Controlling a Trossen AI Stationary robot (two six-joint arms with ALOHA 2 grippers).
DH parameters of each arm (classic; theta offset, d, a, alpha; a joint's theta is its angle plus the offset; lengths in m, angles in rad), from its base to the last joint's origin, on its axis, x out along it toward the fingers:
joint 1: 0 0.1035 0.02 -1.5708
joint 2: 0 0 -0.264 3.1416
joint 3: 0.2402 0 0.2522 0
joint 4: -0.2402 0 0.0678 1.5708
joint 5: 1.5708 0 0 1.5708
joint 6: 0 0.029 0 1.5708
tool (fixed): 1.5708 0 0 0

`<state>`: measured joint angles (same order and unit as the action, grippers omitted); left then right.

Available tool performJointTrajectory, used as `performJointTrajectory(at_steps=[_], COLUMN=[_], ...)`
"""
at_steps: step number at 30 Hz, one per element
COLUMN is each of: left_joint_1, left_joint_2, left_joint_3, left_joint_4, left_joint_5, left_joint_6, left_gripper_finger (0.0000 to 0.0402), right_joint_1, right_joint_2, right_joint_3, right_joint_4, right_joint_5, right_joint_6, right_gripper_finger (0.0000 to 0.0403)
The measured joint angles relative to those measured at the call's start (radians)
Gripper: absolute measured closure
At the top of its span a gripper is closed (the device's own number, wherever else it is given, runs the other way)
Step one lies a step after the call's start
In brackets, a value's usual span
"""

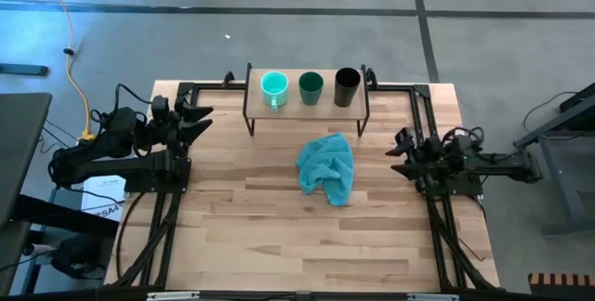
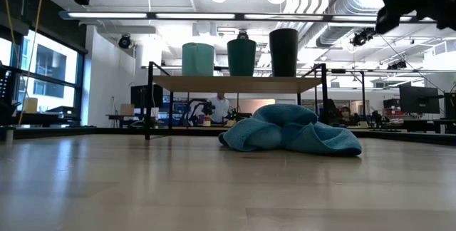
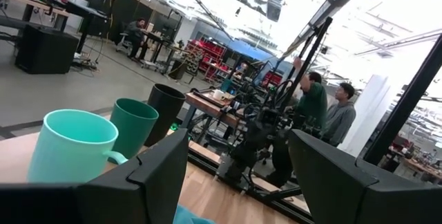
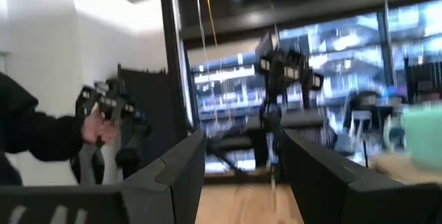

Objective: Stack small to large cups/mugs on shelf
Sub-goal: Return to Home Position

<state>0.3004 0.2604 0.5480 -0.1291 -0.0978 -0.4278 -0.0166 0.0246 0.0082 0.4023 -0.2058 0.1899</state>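
Since all three cups stand on the shelf, what remains is judged to be arm retraction only.

High view: the shelf (image 1: 290, 104) sits at the table's (image 1: 260, 245) far edge. Along it, from the robot's left to right, stand the turquoise mug (image 1: 274, 85), green cup (image 1: 310, 85) and black cup (image 1: 347, 82), close together but apart. The left gripper (image 1: 199, 121) is just off the shelf's left end, fingers spread and empty. The right gripper (image 1: 400, 149) is off the right end, farther from the shelf, also spread and empty. The teal cloth (image 1: 327, 166) lies mid-table between them.

Low view: cups upright, heights stepping up from mug (image 2: 198, 58) to black cup (image 2: 283, 52).

Left wrist view: wide gap with nothing in it; the mug (image 3: 69, 144) is nearest.

Right wrist view: fingers apart, nothing held. A person's hand (image 4: 97, 128) shows in the room beyond.

Judgement: the row runs across the table, and the left gripper is nearer, at the mug end. Retreat should go away from the shelf.
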Motion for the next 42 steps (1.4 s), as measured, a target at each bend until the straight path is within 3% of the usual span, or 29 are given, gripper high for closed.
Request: performJointTrajectory(at_steps=[8,24,32,39,42], left_joint_1=[0.0,0.0,0.0,0.0,0.0], left_joint_2=[0.0,0.0,0.0,0.0,-0.016], left_joint_3=[0.0,0.0,0.0,-0.004,-0.04], left_joint_4=[0.0,-0.001,-0.004,-0.028,0.021], left_joint_5=[0.0,0.0,0.004,0.127,0.128], left_joint_6=[-0.014,0.002,0.037,0.198,0.224], left_gripper_finger=[0.0163,0.0163,0.0163,0.0163,0.0163], right_joint_1=[-0.001,0.0,0.0,0.0,0.0], right_joint_2=[0.0,0.0,0.0,0.001,0.001], right_joint_3=[0.0,0.0,0.0,0.0,0.0], right_joint_4=[-0.205,-0.386,-0.387,-0.389,-0.389], right_joint_5=[0.192,0.176,0.181,0.2,0.2], right_joint_6=[0.016,0.013,-0.018,-0.02,0.025], right_gripper_finger=[0.0221,0.0221,0.0221,0.0221,0.0221])
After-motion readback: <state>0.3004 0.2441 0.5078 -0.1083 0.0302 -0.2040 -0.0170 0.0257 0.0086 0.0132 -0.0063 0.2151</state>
